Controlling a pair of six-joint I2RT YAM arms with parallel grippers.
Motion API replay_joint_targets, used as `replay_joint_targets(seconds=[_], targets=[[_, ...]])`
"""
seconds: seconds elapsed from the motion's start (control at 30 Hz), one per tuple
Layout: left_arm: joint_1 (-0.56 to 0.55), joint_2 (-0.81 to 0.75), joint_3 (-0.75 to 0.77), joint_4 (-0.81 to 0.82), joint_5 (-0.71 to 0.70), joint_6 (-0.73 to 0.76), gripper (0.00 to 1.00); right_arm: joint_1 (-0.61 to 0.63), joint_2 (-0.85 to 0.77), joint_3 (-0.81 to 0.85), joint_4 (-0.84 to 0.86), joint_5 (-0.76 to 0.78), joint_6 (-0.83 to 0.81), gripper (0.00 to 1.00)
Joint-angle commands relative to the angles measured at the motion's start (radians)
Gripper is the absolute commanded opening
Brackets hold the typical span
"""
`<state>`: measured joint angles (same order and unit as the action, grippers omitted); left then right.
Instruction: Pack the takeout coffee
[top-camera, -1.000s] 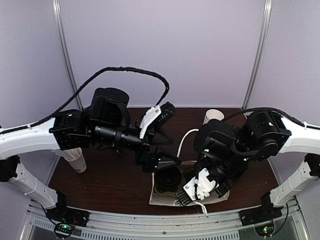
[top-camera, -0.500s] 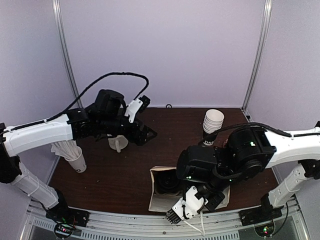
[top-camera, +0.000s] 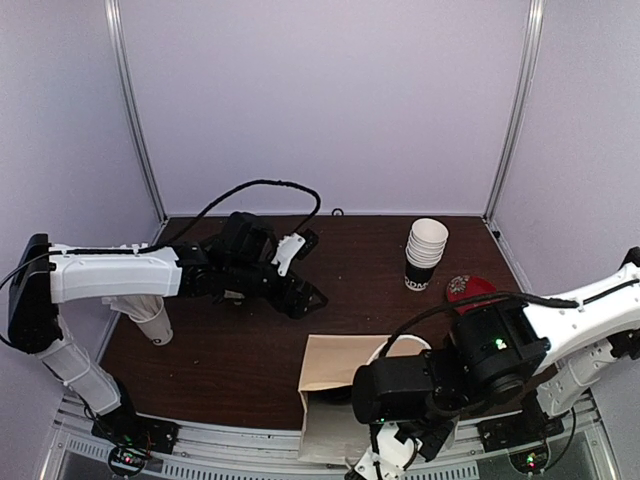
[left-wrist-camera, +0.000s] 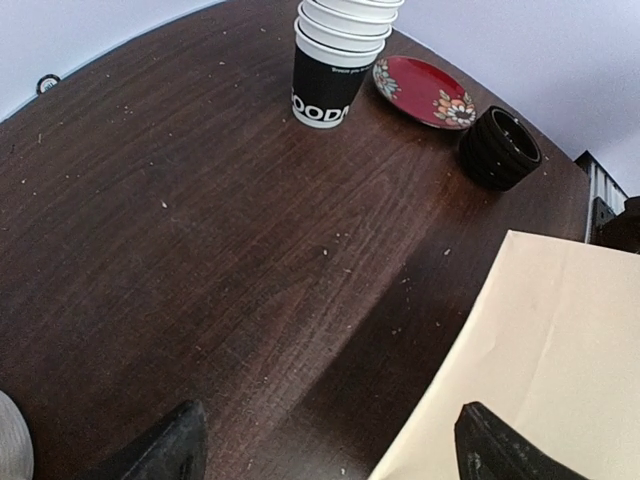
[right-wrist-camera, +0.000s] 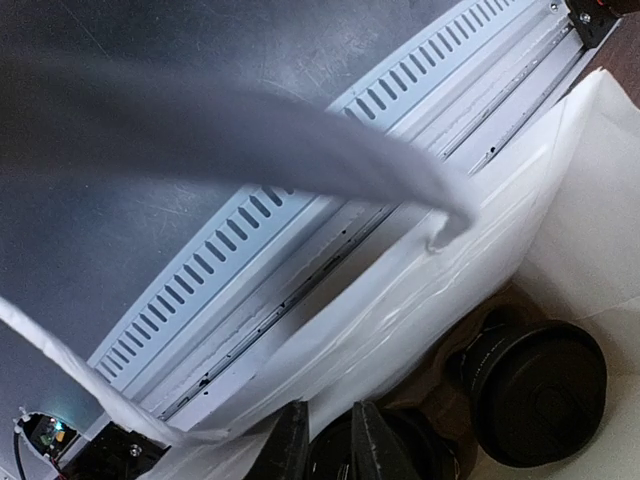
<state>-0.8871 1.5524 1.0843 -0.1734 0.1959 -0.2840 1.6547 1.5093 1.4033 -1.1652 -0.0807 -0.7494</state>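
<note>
Two black-lidded takeout coffee cups stand inside the tan paper bag (right-wrist-camera: 420, 300), one (right-wrist-camera: 540, 390) at the right and one (right-wrist-camera: 415, 462) just behind my right fingers. My right gripper (right-wrist-camera: 328, 425) is part open by the bag's near wall, at the table's near edge above the metal rail. In the top view the bag (top-camera: 335, 370) leans toward that edge, and the right gripper (top-camera: 380, 465) shows below it. My left gripper (left-wrist-camera: 335, 450) hangs open and empty over bare wood left of the bag (left-wrist-camera: 550, 360), and shows mid-table (top-camera: 305, 295) from above.
A stack of paper cups (top-camera: 426, 252) stands at the back right, with a red plate (top-camera: 470, 288) and a black stack of lids (left-wrist-camera: 500, 148) beside it. A white cup of sticks (top-camera: 150, 320) is at the left edge. The slotted rail (right-wrist-camera: 300, 250) runs below the bag.
My left arm has drawn back from over the bag to the middle of the table and dropped lower. The right arm has pulled the bag's wall toward the near edge, tipping the bag.
</note>
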Motion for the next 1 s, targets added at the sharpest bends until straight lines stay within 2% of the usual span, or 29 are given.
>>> replay_joint_targets(seconds=[0.0, 0.17, 0.3, 0.5, 0.6, 0.7, 0.77, 0.97], targets=[[0.0, 0.023, -0.005, 0.092, 0.056, -0.015, 0.89, 0.011, -0.002, -0.028, 0.039, 0.054, -0.007, 0.2], [-0.001, 0.041, -0.015, 0.083, 0.045, -0.021, 0.89, 0.01, -0.008, -0.018, 0.075, 0.173, -0.009, 0.19], [-0.001, 0.062, -0.043, 0.11, 0.069, -0.053, 0.87, 0.011, -0.01, 0.004, 0.08, 0.195, 0.002, 0.19], [-0.027, 0.092, -0.05, 0.125, 0.117, -0.075, 0.83, 0.006, 0.0, -0.002, 0.149, 0.322, 0.024, 0.25], [-0.034, 0.1, -0.052, 0.124, 0.133, -0.076, 0.81, -0.006, 0.004, -0.014, 0.197, 0.388, 0.024, 0.31], [-0.038, 0.101, -0.057, 0.132, 0.144, -0.081, 0.79, -0.027, 0.012, -0.02, 0.228, 0.4, 0.04, 0.47], [-0.039, 0.102, -0.06, 0.14, 0.153, -0.082, 0.78, -0.038, 0.02, -0.039, 0.252, 0.404, 0.04, 0.52], [-0.045, 0.106, -0.069, 0.156, 0.173, -0.087, 0.76, -0.064, 0.058, -0.091, 0.327, 0.437, 0.05, 0.58]])
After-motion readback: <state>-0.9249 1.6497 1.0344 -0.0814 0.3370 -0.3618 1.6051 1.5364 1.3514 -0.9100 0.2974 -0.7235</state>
